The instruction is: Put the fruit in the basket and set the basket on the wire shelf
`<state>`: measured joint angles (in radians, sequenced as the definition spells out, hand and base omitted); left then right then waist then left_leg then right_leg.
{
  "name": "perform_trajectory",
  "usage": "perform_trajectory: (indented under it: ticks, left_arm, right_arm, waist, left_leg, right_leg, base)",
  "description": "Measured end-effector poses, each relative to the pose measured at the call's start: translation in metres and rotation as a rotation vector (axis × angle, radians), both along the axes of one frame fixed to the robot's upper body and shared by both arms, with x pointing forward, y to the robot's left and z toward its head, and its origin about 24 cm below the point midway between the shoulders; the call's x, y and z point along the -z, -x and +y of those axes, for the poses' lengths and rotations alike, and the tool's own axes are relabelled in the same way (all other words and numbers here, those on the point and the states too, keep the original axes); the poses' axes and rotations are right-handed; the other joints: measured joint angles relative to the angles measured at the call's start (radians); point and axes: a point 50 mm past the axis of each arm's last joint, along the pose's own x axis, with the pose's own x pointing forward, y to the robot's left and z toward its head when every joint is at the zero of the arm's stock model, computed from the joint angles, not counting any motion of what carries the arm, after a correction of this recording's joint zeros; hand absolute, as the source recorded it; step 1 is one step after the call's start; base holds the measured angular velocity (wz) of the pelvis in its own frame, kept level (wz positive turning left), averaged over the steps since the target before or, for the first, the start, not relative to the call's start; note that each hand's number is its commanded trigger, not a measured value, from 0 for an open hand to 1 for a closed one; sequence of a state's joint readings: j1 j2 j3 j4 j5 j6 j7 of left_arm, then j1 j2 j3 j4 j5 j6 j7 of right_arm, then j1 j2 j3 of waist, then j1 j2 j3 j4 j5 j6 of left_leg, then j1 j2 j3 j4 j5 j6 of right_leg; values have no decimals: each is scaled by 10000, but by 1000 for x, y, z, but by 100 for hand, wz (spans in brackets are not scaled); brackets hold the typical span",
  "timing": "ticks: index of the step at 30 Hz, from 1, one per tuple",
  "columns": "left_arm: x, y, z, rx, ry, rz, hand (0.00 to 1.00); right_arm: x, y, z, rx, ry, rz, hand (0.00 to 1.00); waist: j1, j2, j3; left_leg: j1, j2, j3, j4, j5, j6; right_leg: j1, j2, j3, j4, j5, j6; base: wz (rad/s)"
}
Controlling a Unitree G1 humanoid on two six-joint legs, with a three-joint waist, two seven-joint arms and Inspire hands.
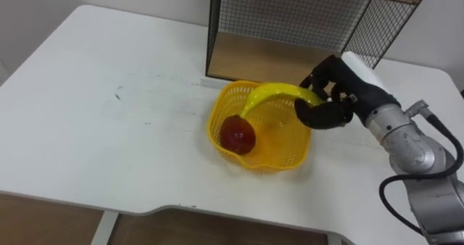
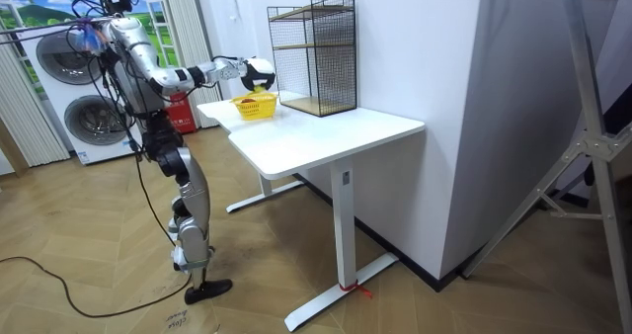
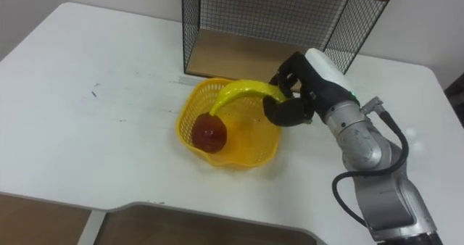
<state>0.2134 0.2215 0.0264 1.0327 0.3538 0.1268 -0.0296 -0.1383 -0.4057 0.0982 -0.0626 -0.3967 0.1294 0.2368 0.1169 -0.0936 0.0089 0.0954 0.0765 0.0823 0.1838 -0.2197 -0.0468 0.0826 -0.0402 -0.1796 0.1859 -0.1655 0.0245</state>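
Right hand (image 1: 341, 85) clasps banana (image 1: 272, 94) over basket (image 1: 284, 158), near shelf (image 1: 246, 56) edge.

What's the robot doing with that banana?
The robot stands at a white table, putting fruit in a yellow basket. Its right hand has its fingers curled round a banana, held over the basket with its far end dipping inside. A red fruit already lies in it. The basket sits on the table in front of the wire shelf, not on it yet.

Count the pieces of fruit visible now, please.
2. A red apple lies in the yellow basket; a banana, gripped by the right hand, dips into the basket beside it. None seems hidden.
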Motion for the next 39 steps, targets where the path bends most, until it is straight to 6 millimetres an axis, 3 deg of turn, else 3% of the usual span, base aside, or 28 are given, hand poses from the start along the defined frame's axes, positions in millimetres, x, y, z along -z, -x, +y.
perform_trajectory:
  ticks: [4,5,6,7,14,31,39]
  left_arm:
    - [1,-3,-2,154,34,43,0]
    - [1,-3,-2,165,34,62,0]
    - [1,-3,-2,184,40,80,0]
    - [1,-2,-2,194,41,94,0]
    - [1,-1,-2,150,-1,221,0]
    - [1,-1,-2,120,-14,266,0]
    - [2,8,-3,-35,26,420,0]
  right_arm:
    - [2,0,3,-64,-61,105,100]
    - [2,0,3,-76,-87,117,69]
    - [3,0,5,-144,-125,185,5]
    - [4,0,7,-258,-125,290,0]
    - [10,2,16,-720,-234,752,0]
    - [12,2,17,-803,-278,1050,0]
    - [11,2,16,-712,-316,945,0]
  waist:
    - [8,0,0]
    - [5,-5,-3]
    - [32,-2,-1]
    - [31,0,-1]
    - [62,16,-12]
    - [174,96,-40]
    - [-9,129,-61]
  left_leg:
    - [-38,-1,-17,31,0,0]
    - [-47,-1,-18,35,0,0]
    - [-53,-1,-18,38,0,0]
    - [-52,-1,-17,40,0,0]
    - [-53,1,-24,35,0,0]
    - [-170,-3,-68,92,0,0]
    - [-180,-12,-97,113,0,1]
  right_leg:
    - [-13,1,-5,0,0,0]
    - [-19,1,-6,0,0,0]
    - [-26,0,-7,1,0,0]
    - [-29,0,-9,1,0,0]
    - [-29,-6,-58,1,0,0]
    - [-80,-23,-155,13,2,-3]
    - [-77,-28,-144,21,2,-2]
  base:
    - [0]
    - [0]
    - [0]
    - [0]
    - [0]
    - [0]
    - [0]
